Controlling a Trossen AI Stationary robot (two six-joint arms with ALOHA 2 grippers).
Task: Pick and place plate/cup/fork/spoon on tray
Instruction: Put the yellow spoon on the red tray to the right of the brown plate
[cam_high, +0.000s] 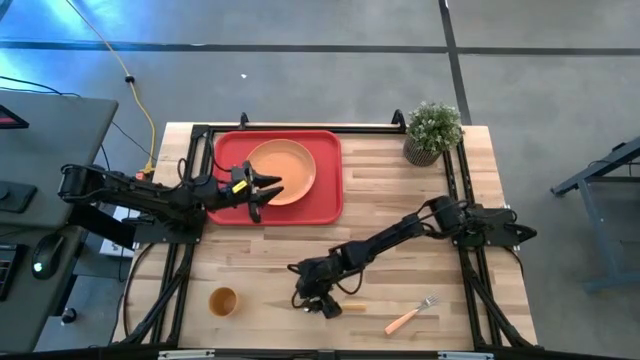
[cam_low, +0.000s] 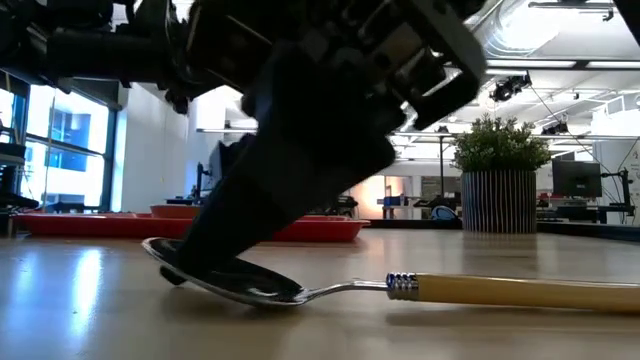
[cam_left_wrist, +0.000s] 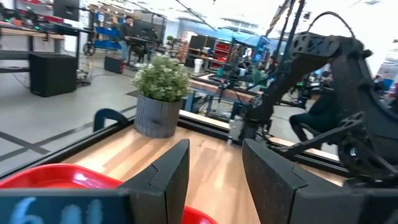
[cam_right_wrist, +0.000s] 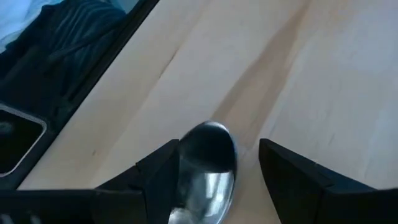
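— Right wrist view: right gripper (cam_right_wrist: 214, 163) spread open over the spoon (cam_right_wrist: 207, 160) bowl, near the table's front edge.
— Handle runs toward the fork (cam_high: 411, 314). Left gripper (cam_high: 262, 187), open, waits over the tray (cam_high: 327, 195).

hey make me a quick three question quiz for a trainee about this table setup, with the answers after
1. True or false: the plate already lies on the tray.
2. Which item is the right end effector lowered over: A the fork, B the spoon, C the cup?
3. Fill in: the left end effector hovers open above the ____.

Key
1. True.
2. B. Its open fingers straddle the spoon's bowl, which lies on the table.
3. The plate, at its edge over the tray.
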